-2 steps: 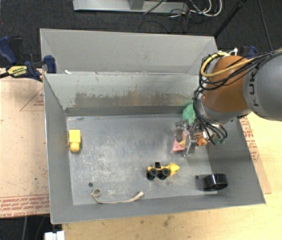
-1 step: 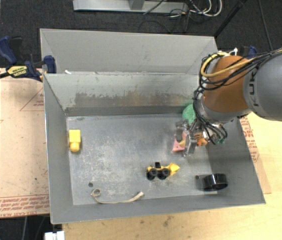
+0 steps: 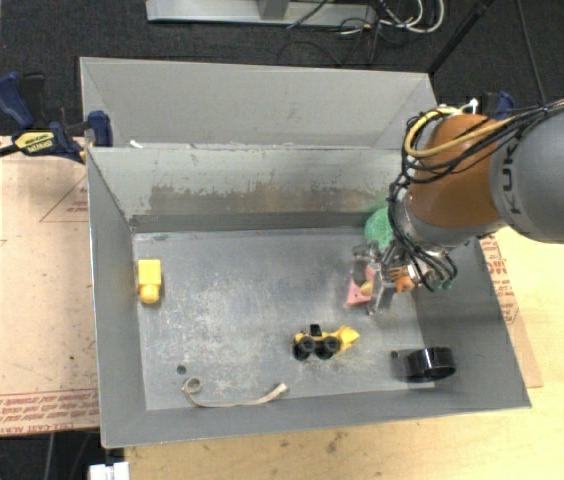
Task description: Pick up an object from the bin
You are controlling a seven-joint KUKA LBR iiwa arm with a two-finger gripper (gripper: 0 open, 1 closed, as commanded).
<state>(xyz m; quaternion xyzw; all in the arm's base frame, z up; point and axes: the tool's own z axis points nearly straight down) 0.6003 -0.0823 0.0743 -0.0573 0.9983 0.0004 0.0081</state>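
Observation:
My gripper point(image 3: 375, 286) hangs low over the right part of the bin floor, its metal fingers pointing down at a small pink piece point(image 3: 358, 292) that lies right beside the fingertips. Whether that piece sits between the fingers I cannot make out. A green thing point(image 3: 378, 226) lies just behind the gripper near the back wall, partly hidden by the arm. A small yellow and black toy point(image 3: 323, 343) rests on the floor in front of the gripper, slightly to the left. A black round piece point(image 3: 428, 364) lies at the front right.
A yellow block point(image 3: 149, 280) lies at the bin's left side. A thin pale strap point(image 3: 236, 398) curls along the front edge. The arm with its orange cover and cables reaches in over the right rim.

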